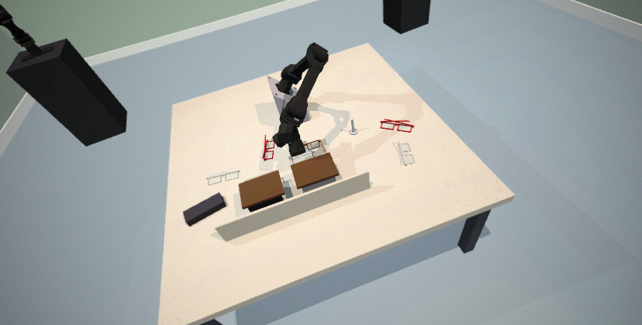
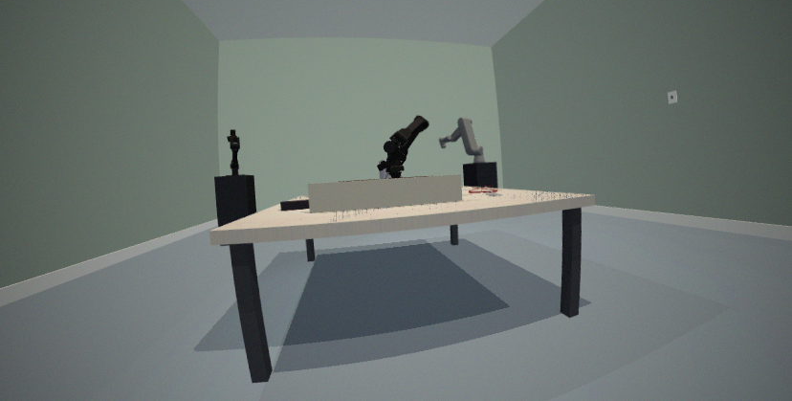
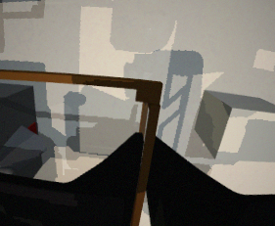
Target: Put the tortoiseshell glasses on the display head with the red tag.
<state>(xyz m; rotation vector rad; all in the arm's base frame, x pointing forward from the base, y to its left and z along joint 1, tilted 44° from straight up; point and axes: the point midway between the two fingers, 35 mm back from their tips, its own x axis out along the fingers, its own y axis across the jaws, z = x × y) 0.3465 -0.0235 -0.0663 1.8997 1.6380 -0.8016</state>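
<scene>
The tortoiseshell glasses (image 1: 319, 145) (image 3: 109, 80) are above the table, on the arm's side of the two brown boards. My gripper (image 3: 142, 140) (image 1: 294, 153) is shut on the brown frame near one corner; the fingertips meet on the bar that runs down from that corner in the wrist view. A dark faceted shape (image 3: 11, 109) with a small red patch (image 3: 32, 128) shows behind the frame at the left of the wrist view. A grey block (image 3: 213, 123) stands to the right, apart from the frame. The heads are mostly hidden under the boards in the top view; the exterior view hides gripper and glasses.
A left brown board (image 1: 261, 189) and a right one (image 1: 314, 170) stand behind a long beige wall (image 1: 296, 205) (image 2: 385, 192). Red glasses (image 1: 264, 147) lie left of the gripper. Another red pair, clear glasses, a small stand (image 1: 353, 127) and a dark block (image 1: 204, 209) are farther off.
</scene>
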